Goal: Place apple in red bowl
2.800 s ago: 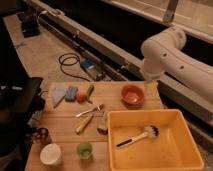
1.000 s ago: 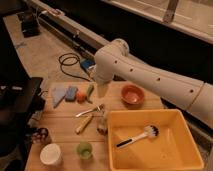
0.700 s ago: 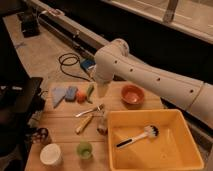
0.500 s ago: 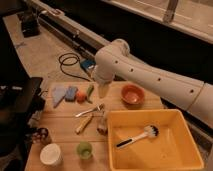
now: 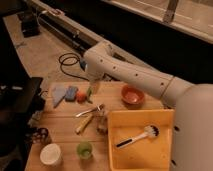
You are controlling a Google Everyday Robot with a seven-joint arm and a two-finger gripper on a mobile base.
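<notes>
Status: I'd call the task not started. Nothing is done yet that I can see.

The apple (image 5: pixel 81 96) is on the table (image 5: pixel 60 131), toward the far edge on the picture's left. It sits between a blue sponge (image 5: pixel 71 93) and a long green vegetable (image 5: pixel 89 92), just beside both. I can't tell if it touches either one. A grey-blue cloth (image 5: pixel 58 93) lies left of the sponge.

The red bowl (image 5: pixel 132 95) is along the same far edge, well apart from the apple toward the picture's right. It's upright with nothing in it.

The gripper (image 5: pixel 93 85) is at the end of the white arm, which reaches in from the right. It hangs well above the vegetable, up and slightly right of the apple. I can't tell whether the claw is released or clenched, because the wrist blends into the arm here. My read is that it isn't grasping the apple, since the apple looks to be resting on the wood.

Left to do, as I judge it:
- come down on the apple and not the vegetable, which is the tight part given how close they sit
- grasp and lift
- carry it across to the bowl
- release inside the bowl

Other clutter:
- utensils (image 5: pixel 90 111) are nearer the camera than the apple
- the yellow tub (image 5: pixel 116 145) with a brush (image 5: pixel 137 137) in it sits in front of the bowl
- a green cup (image 5: pixel 84 149) and a white cup (image 5: pixel 50 154) stand at the near edge

All of it sits nearer than the apple-to-bowl line, so I expect no interference on the carry.
</notes>
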